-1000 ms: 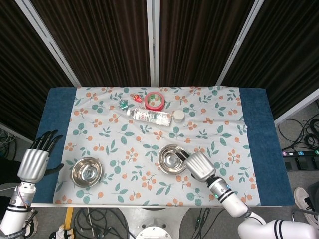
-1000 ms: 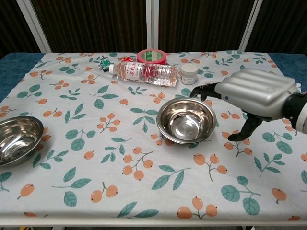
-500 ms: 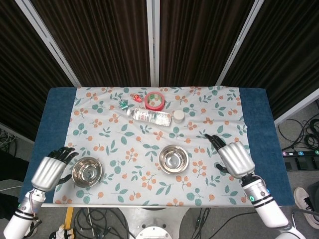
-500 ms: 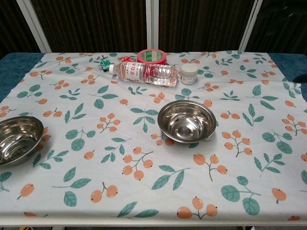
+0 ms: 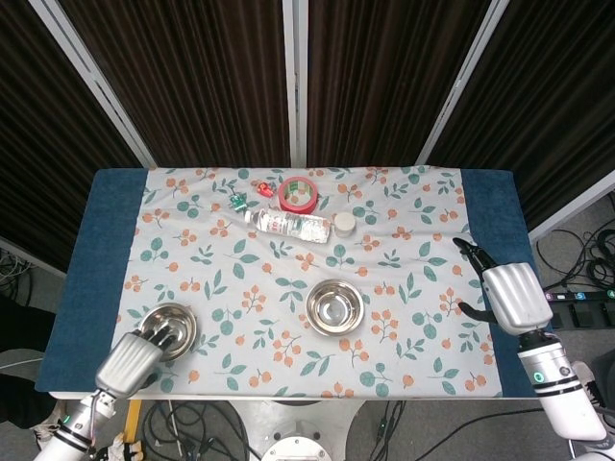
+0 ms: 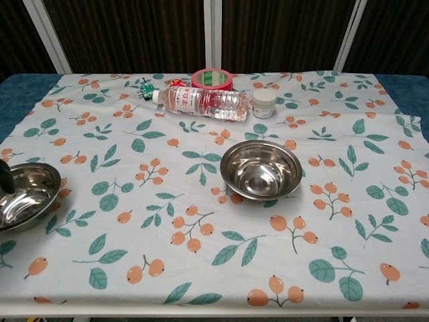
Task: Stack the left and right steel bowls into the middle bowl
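A steel bowl (image 5: 334, 307) (image 6: 261, 169) stands upright at the middle of the floral cloth; whether another bowl is nested in it I cannot tell. The left steel bowl (image 5: 171, 327) (image 6: 23, 194) sits near the front left edge. My left hand (image 5: 135, 357) comes in from below it, its fingers (image 5: 159, 334) spread over the bowl's near rim; one dark fingertip (image 6: 3, 177) shows at the chest view's left edge. My right hand (image 5: 509, 294) hangs open over the table's right side, well apart from the middle bowl, holding nothing. It is outside the chest view.
At the back lie a plastic water bottle (image 5: 288, 225) (image 6: 201, 102) on its side, a red tape roll (image 5: 297, 193) (image 6: 212, 78), a small white jar (image 5: 344, 224) (image 6: 263, 104) and small toys (image 5: 237, 201). A blue table cover (image 5: 96, 259) borders the floral cloth on both sides.
My right hand has drawn away from the middle bowl to the table's right side. The left hand has moved in from the left edge and now reaches over the left bowl's rim.
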Tool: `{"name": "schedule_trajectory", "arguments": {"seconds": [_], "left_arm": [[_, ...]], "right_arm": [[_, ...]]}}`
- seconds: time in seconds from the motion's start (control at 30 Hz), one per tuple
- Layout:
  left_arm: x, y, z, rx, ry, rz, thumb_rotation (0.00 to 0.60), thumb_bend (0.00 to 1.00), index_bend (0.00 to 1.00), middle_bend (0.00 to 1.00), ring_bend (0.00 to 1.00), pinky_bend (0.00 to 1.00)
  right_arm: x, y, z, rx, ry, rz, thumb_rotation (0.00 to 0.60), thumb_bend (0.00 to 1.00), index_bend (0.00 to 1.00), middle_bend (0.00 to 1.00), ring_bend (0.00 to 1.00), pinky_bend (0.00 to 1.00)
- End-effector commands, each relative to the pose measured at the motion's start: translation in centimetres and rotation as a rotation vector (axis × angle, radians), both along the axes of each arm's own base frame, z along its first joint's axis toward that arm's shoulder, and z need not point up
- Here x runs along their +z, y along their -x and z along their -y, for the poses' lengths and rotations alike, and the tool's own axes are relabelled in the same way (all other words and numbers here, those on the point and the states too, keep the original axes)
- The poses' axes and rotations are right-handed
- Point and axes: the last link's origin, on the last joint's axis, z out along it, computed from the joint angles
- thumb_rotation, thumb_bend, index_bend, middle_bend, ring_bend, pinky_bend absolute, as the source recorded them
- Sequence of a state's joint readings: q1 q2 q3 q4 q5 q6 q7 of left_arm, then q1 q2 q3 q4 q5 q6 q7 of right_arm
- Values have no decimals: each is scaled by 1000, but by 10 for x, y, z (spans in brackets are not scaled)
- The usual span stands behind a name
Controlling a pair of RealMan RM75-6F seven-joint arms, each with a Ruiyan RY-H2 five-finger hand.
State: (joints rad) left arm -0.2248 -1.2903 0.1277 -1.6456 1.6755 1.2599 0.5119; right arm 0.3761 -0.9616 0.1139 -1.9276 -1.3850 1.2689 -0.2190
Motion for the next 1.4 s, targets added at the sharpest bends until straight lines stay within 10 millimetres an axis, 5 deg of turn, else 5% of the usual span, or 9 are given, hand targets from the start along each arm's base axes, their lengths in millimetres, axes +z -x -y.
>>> {"name": "schedule_trajectory", "arguments": {"seconds": [0.03, 0.43, 1.4], "left_arm": [[-11, 5, -6, -6, 6, -7, 600, 117, 421, 420, 627, 749], [-26, 25, -18, -7, -3, -94, 600, 146, 439, 438, 675, 766], [-49, 39, -25, -105, -42, -206, 600, 255, 654, 666, 829, 891]], "right_arm": [[-1, 2, 0, -7, -1, -2, 600, 45, 104, 271, 865, 827], [-3, 6, 1, -26, 2, -8, 600, 46, 103, 282, 865, 827], [-5, 17, 4, -81, -10, -11, 600, 58, 104, 377, 865, 827]]}}
